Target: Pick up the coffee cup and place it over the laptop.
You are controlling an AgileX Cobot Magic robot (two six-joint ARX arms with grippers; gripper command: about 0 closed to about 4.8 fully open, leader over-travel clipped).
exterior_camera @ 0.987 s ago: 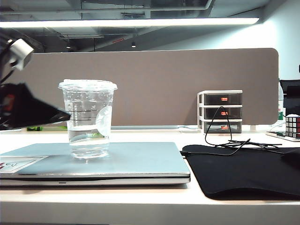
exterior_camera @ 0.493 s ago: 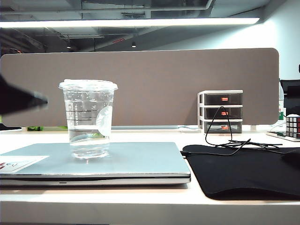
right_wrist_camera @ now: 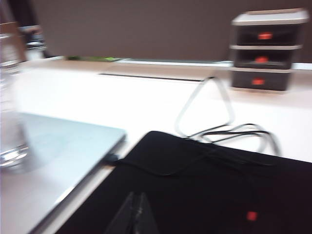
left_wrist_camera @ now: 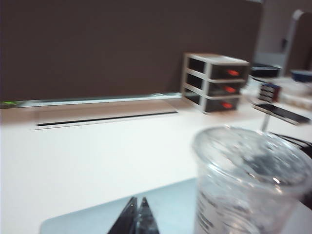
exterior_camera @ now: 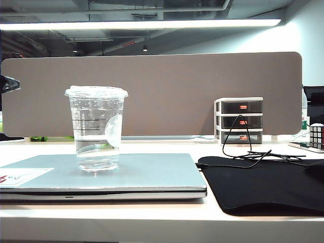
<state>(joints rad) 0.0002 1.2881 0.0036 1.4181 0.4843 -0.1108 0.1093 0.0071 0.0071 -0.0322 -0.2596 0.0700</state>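
The coffee cup (exterior_camera: 96, 129), clear plastic with a flat lid, stands upright on the lid of the silver-grey laptop (exterior_camera: 152, 174), with nothing touching it. In the left wrist view my left gripper (left_wrist_camera: 138, 201) is shut and empty. It hangs over the laptop's corner (left_wrist_camera: 92, 219), beside the cup (left_wrist_camera: 248, 185) and apart from it. In the exterior view only a dark bit of the left arm (exterior_camera: 7, 83) shows at the left edge. My right gripper (right_wrist_camera: 136, 196) is shut and empty above the black mouse mat (right_wrist_camera: 219, 195), with the laptop (right_wrist_camera: 63, 146) and the cup (right_wrist_camera: 9, 97) off to one side.
A black mouse mat (exterior_camera: 263, 185) lies right of the laptop, with a black cable (exterior_camera: 248, 152) looped over its back edge. A small drawer unit (exterior_camera: 238, 120) and a puzzle cube (exterior_camera: 316, 134) stand at the back right, before a grey-brown partition (exterior_camera: 177, 86).
The left arm has drawn back to the left, almost out of the exterior view. The cup stays put on the laptop. The right arm has shifted slightly.
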